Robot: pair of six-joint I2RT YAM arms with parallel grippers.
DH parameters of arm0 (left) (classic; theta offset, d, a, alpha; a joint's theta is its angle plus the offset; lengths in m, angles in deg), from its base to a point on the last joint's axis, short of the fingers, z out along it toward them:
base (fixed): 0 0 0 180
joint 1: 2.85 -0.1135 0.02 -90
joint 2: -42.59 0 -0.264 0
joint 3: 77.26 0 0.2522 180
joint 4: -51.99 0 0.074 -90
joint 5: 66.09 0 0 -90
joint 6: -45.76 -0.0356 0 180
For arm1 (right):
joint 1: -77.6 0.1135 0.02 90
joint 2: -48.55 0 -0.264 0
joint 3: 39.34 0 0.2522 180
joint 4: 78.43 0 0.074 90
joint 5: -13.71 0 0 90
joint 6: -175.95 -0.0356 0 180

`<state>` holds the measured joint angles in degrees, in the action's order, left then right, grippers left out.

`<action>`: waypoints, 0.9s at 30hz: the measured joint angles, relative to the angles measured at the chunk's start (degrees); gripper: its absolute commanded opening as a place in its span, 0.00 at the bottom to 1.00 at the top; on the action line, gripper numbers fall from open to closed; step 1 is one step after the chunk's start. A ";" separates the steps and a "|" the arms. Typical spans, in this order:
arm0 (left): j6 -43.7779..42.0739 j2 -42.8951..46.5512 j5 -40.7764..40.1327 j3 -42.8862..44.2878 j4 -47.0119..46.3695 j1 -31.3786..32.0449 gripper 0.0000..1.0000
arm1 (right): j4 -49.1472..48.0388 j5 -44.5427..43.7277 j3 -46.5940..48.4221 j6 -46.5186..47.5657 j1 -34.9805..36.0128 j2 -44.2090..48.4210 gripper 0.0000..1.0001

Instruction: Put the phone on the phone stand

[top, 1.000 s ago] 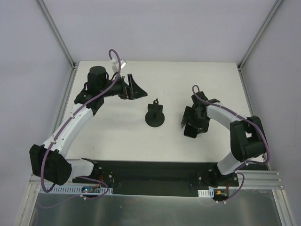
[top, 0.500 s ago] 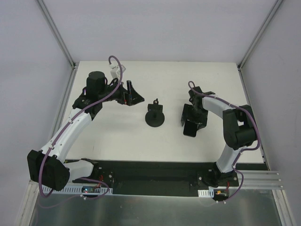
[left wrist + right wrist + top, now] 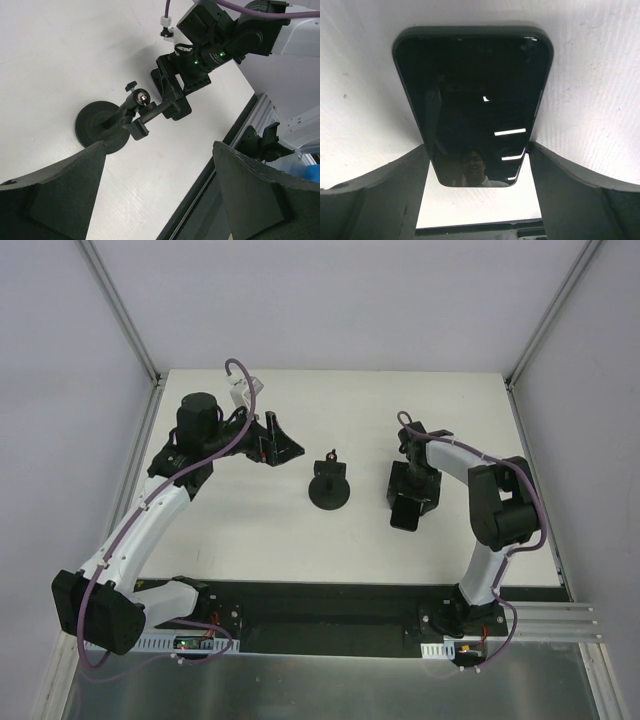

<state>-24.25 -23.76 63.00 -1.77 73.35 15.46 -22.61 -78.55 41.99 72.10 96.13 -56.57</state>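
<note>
Both arms reach forward. The left tool (image 3: 285,438) has jaws wide apart; the right tool (image 3: 408,500) points downward, jaws parted.

The right gripper (image 3: 477,147) has straightened from its skewed pose and now sits square over the phone (image 3: 475,90), with the right elbow swung in to the left. The left gripper (image 3: 278,440) has drawn slightly back to the left, and its elbow has sunk toward the near-left corner.

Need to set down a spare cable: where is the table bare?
Bare: the near strip between the phone stand and the black base plate; the far edge beyond the stand. Crowded: stand to phone.
</note>
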 measured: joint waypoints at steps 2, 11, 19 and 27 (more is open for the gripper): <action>-0.11 0.35 -0.31 0.00 0.00 0.00 0.87 | 0.59 -0.17 0.72 0.02 0.00 -0.61 0.67; -0.48 1.29 -1.64 -0.55 0.13 0.22 0.86 | 1.09 -0.31 1.57 1.31 0.00 -1.20 0.28; -1.68 1.64 -3.48 -0.79 0.31 2.01 0.86 | -1.49 -0.31 -0.96 2.23 0.00 0.92 0.01; -3.19 1.64 -7.06 -1.97 0.33 4.98 0.87 | -10.49 -0.26 -10.32 4.33 0.17 9.62 0.01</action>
<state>-27.45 -22.12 55.94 -3.73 73.67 20.44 -33.10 -78.81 31.68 76.43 96.30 -46.96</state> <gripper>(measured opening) 0.867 0.712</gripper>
